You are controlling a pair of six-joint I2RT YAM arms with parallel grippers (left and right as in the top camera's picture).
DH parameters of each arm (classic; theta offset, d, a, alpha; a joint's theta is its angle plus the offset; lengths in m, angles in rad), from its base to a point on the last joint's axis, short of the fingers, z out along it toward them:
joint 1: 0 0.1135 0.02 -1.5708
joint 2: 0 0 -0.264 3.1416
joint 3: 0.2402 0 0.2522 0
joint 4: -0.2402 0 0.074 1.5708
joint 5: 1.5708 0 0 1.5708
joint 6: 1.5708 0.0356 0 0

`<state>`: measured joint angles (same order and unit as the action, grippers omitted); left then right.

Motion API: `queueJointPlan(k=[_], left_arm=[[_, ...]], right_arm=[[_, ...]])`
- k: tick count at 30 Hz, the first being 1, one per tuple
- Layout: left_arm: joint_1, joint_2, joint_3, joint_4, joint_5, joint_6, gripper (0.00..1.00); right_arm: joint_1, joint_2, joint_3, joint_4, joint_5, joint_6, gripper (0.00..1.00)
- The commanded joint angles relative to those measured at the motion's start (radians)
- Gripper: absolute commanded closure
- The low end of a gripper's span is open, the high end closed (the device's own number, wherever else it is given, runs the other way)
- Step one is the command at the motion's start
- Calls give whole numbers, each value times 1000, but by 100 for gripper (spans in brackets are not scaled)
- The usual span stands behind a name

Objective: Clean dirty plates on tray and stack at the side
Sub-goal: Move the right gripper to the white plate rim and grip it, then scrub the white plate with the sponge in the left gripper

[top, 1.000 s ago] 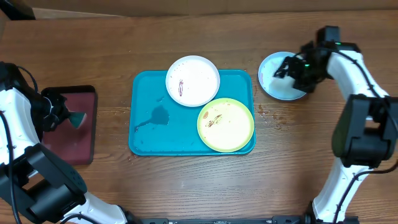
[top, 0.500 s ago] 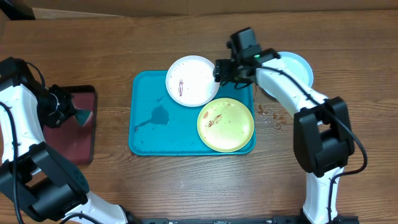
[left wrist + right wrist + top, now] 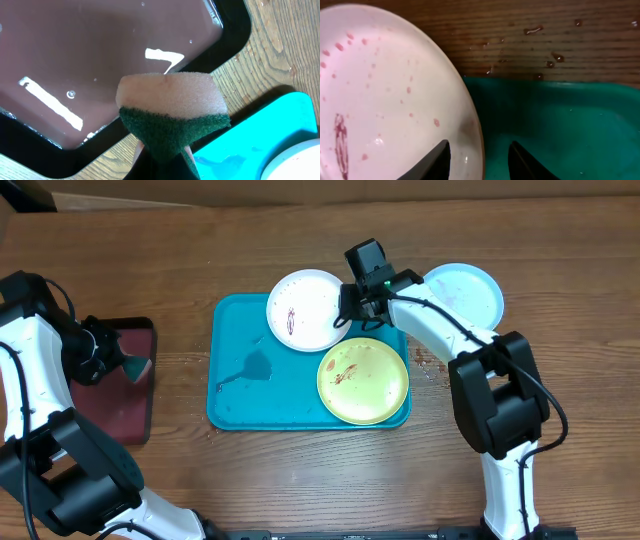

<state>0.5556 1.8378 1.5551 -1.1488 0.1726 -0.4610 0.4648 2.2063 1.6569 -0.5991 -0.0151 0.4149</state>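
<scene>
Overhead: you've got the white plate (image 3: 308, 308) and yellow-green plate (image 3: 363, 380) on the blue tray (image 3: 240, 395). The light blue plate (image 3: 462, 295) sits on the desk (image 3: 300, 480) just right of it. Right jaws are at the white plate's right edge.
Left wrist: left jaws pinch the sponge (image 3: 172, 117) above the maroon tray (image 3: 100, 60).
Right wrist: right jaws are spread, straddling the white plate's rim.

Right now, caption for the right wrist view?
Right gripper open, straddling the rim of the smeared white plate over the turquoise tray.

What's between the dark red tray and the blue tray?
Only wooden table, no objects, separates the dark red tray from the blue tray; the overhead view shows it.
</scene>
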Motion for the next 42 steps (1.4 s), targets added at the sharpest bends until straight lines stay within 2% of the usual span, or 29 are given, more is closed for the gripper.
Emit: queueJointPlan(k=[1,2,3,6,8,14,22,30,34,42], left_arm=[[-7,6,-2,-4,12,20,96],[-7,6,-2,-6,12,20,96],[-7,6,-2,-6,13,20,96],[-8,6,-2,-7,55,33,96],[-14,6,-2,-6,122,87,96],[-82,6,-2,1,310,290,96],[-276,6,-2,27,310,304,96],[-463,6,-18,47,88,185,96],[-540,6,-90,96,83,147,96],[-662,6,-270,310,89,30,96]], right_arm=[[22,41,16,4,-5,8,63],[26,41,16,4,-5,9,75],[27,40,17,4,-6,9,81],[31,40,29,0,-32,8,88],[31,40,38,-5,-86,9,96],[47,40,41,-22,-243,8,96],[132,40,41,-85,-238,8,96],[171,40,41,-132,-162,53,96],[171,40,41,-129,-162,53,96],[171,40,41,-129,-161,53,96]])
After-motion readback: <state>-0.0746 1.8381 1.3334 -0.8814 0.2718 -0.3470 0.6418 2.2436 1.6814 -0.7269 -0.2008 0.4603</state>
